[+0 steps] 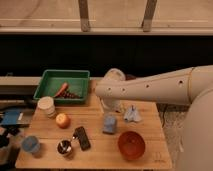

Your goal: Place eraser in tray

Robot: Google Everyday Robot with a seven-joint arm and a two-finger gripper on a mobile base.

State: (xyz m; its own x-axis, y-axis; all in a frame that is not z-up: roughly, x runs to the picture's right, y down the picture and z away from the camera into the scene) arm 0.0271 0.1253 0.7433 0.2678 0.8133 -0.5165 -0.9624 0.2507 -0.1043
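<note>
Leftmost, at the front corner of the wooden table [95,157], a blue cup [31,145], upright. Behind it, near the left edge, a white round container [46,105], just in front of the tray [52,75]: green, rectangular, low sloped walls, set at the table's back left. Contents of the tray: one orange carrot-like piece [62,89] lying at a slant, with a small dark item beside it, kind not discernible. In front of the tray, an orange round fruit [62,120]. Nearer the front edge, a small metal cup [64,148]; just beside it on the right, the eraser [82,138], flat, black, lying on the table at an angle, well apart from the tray and from the hand. Centre: a light blue sponge block [109,123]. Above and behind it, the hand [112,104], pale, largely covered by the arm's wrist, over the back middle of the table just right of the tray; released, grasping nothing. Right of the hand, a pale blue-grey crumpled cloth [131,114] on the table. In front of the cloth, a round orange bowl [131,145] near the front edge. Rightmost, the white arm [160,90], reaching in from the right side across the table's back.
</note>
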